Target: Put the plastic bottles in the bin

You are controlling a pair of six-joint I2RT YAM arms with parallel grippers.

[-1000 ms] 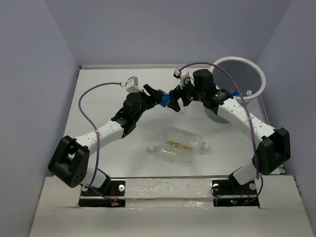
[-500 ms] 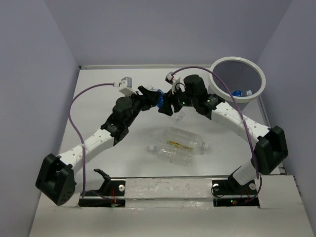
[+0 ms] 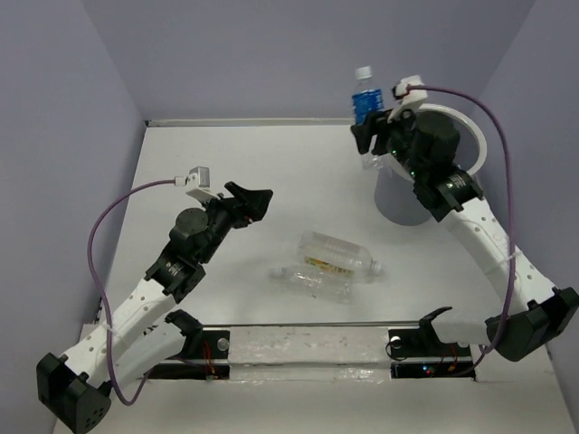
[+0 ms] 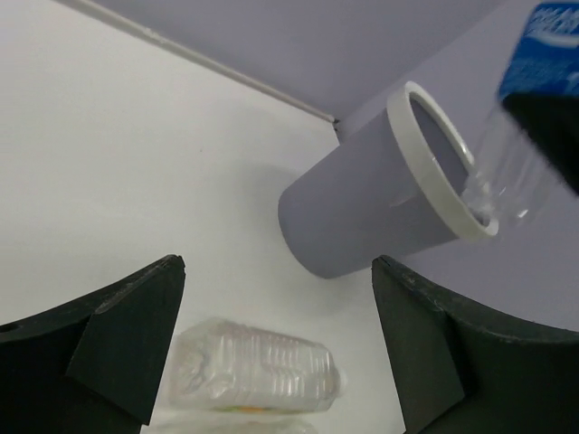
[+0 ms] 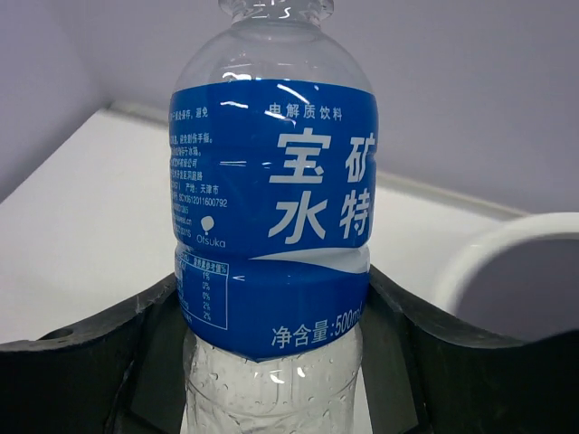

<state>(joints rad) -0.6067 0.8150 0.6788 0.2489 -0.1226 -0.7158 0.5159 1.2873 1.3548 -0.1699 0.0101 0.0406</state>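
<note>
In the right wrist view the blue-labelled bottle [image 5: 271,208] is cut off at its cap and at its base. "Otsuka", "宝矿", "水特" and "净含量:500m" can be read on the label; the small print cannot. The bottle is pinched upright between the jaws of the right gripper [image 5: 271,362], just beside the white rim of the bin [image 5: 507,249]. Its pale cap is shown only from above, where the bin's inside is largely hidden by the arm. The left gripper [image 3: 256,203] is held spread wide. A larger bottle [image 3: 336,253] with a yellowish, unreadable label and a smaller bottle [image 3: 303,276] are seen lying together on the table [image 3: 226,298].
</note>
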